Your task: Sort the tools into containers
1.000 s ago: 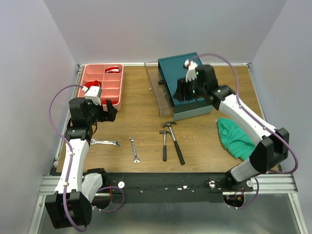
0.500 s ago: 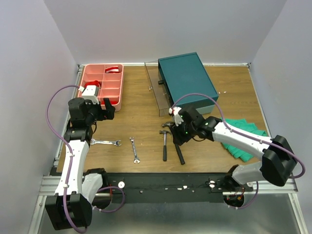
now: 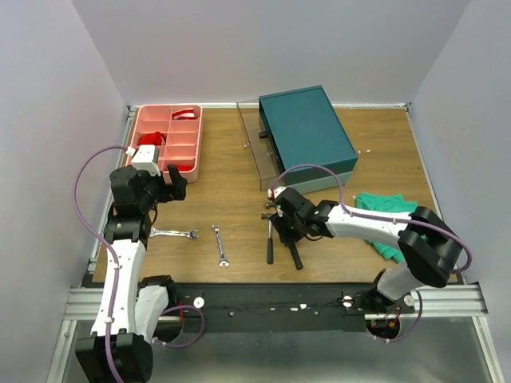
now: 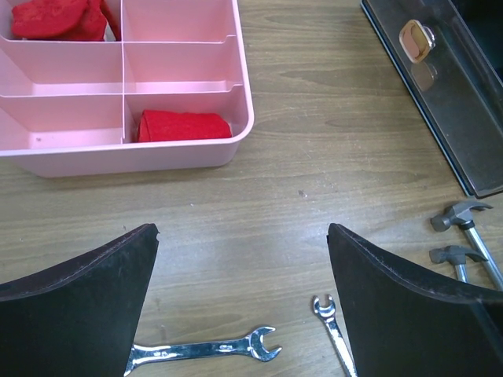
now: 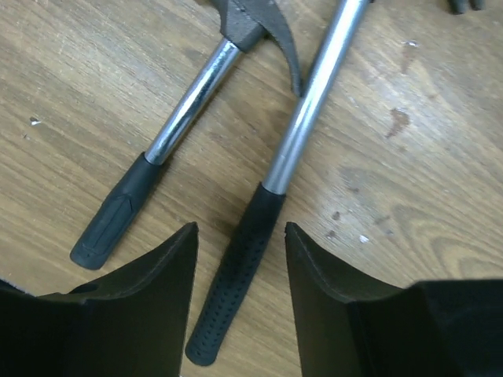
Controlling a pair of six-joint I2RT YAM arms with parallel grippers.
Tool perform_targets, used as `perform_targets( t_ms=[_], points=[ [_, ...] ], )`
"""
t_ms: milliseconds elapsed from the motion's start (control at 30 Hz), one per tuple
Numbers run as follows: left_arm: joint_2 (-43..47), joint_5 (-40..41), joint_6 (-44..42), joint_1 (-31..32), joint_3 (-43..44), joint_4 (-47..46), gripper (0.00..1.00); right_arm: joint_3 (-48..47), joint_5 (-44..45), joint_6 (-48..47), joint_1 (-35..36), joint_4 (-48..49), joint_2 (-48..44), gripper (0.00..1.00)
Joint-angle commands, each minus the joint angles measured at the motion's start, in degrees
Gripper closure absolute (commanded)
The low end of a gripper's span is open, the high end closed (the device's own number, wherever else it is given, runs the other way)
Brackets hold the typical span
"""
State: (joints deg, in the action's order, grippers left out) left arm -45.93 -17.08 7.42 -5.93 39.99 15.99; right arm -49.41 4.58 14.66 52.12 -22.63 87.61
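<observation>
Two claw hammers lie side by side on the table, a short one [image 3: 270, 238] and a longer one [image 3: 291, 243]. My right gripper [image 3: 286, 227] is low over them and open. In the right wrist view its fingers [image 5: 240, 229] straddle the longer hammer's black grip [image 5: 236, 271], with the short hammer [image 5: 169, 137] to the left. Two silver wrenches [image 3: 175, 234] [image 3: 220, 244] lie further left. My left gripper [image 3: 173, 181] is open and empty above the table by the pink tray [image 3: 195, 152]. The teal box [image 3: 307, 128] stands at the back. No all-black hammer shows.
The teal box's clear door stands open on its left side. The green cloth [image 3: 385, 222] lies right of the hammers. Red items fill some pink tray cells [image 4: 182, 126]. The left wrist view also shows both wrenches [image 4: 206, 346] [image 4: 333, 327] and the hammer heads [image 4: 462, 213].
My right arm has swung from above the teal box down and toward the front of the table to the hammers, its open fingers now around the longer hammer's grip. The left arm shifted only slightly.
</observation>
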Motion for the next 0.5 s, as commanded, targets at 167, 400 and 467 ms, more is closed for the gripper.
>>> perform_targets(
  t_ms=[167,400,467],
  points=[
    [2.16,1.35,1.37,-1.45,-0.79,0.62,0.01,-0.86,6.76,1.16,1.41,3.30,8.88,0.59],
    [2.16,1.26,1.11,-1.89,0.26,0.89,0.01,-3.15,5.97,1.43,1.41,0.32,9.95,0.95],
    [1.90,1.35,0.84,-1.98,0.62,0.89,0.01,-4.37,4.57,-0.75,1.23,-2.48,7.41,0.99]
  ],
)
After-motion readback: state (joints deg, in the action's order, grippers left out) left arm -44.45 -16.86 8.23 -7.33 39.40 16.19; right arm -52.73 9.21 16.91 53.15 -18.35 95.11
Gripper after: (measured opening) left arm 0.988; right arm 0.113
